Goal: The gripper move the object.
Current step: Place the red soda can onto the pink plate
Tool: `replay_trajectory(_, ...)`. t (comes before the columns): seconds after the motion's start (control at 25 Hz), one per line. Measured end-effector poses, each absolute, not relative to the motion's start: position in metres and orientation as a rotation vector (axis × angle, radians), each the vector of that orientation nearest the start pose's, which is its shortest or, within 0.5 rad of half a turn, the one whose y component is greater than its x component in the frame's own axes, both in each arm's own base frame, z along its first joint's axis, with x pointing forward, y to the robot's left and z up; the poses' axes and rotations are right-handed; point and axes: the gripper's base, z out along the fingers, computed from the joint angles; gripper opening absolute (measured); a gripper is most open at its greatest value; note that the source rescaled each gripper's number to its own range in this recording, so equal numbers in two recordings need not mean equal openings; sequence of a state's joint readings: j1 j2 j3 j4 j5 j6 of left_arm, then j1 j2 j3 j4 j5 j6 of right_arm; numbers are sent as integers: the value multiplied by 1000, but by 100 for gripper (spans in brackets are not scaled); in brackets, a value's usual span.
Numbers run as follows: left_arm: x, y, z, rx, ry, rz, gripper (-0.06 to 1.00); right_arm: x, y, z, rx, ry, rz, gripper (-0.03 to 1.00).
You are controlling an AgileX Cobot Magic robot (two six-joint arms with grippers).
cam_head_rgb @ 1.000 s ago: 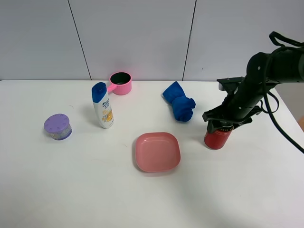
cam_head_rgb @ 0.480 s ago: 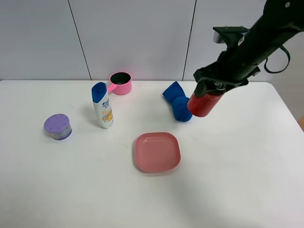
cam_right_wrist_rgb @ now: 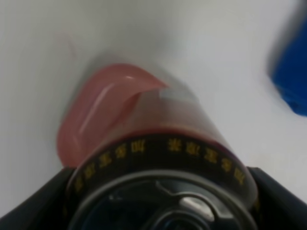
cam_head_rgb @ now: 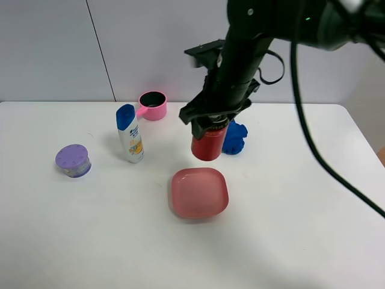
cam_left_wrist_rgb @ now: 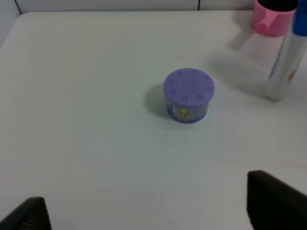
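My right gripper (cam_head_rgb: 212, 118) is shut on the red soda can (cam_head_rgb: 208, 142) and holds it in the air above the table, just behind the pink square plate (cam_head_rgb: 200, 192). In the right wrist view the can (cam_right_wrist_rgb: 163, 158) fills the frame, silver top and pull tab near the camera, the plate (cam_right_wrist_rgb: 96, 115) below it. My left gripper (cam_left_wrist_rgb: 144, 211) shows only as two black fingertips (cam_left_wrist_rgb: 273, 196) set wide apart, open and empty, near the purple tin (cam_left_wrist_rgb: 188, 95).
A white-and-blue shampoo bottle (cam_head_rgb: 130, 133) stands at left centre. A pink cup (cam_head_rgb: 153, 105) is at the back. A blue cloth (cam_head_rgb: 234, 137) lies behind the can. A purple round tin (cam_head_rgb: 73, 160) sits at the far left.
My right gripper has lifted the can off the table at the right and carried it left, past the blue cloth, to above the plate's far edge.
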State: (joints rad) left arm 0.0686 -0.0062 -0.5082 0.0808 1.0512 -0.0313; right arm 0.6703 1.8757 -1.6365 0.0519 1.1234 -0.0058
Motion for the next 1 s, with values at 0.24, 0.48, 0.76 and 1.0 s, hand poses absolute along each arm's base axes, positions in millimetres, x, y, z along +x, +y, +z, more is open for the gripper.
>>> replay_trajectory(0.24,-7,6,280,-105,2017,120,100,301,280,253,-1030,2748,209,0)
replay_trajectory(0.48,-7,6,280,-105,2017,120,100,304,280,240,-1045,2774,151,0)
replay_trajectory(0.76,-7,6,280,-105,2017,120,100,305,279,232,-1041,2815,110,0)
replay_trajectory(1.0,-7,6,280,-105,2017,120,100,303,281,230,-1029,2837,155,0)
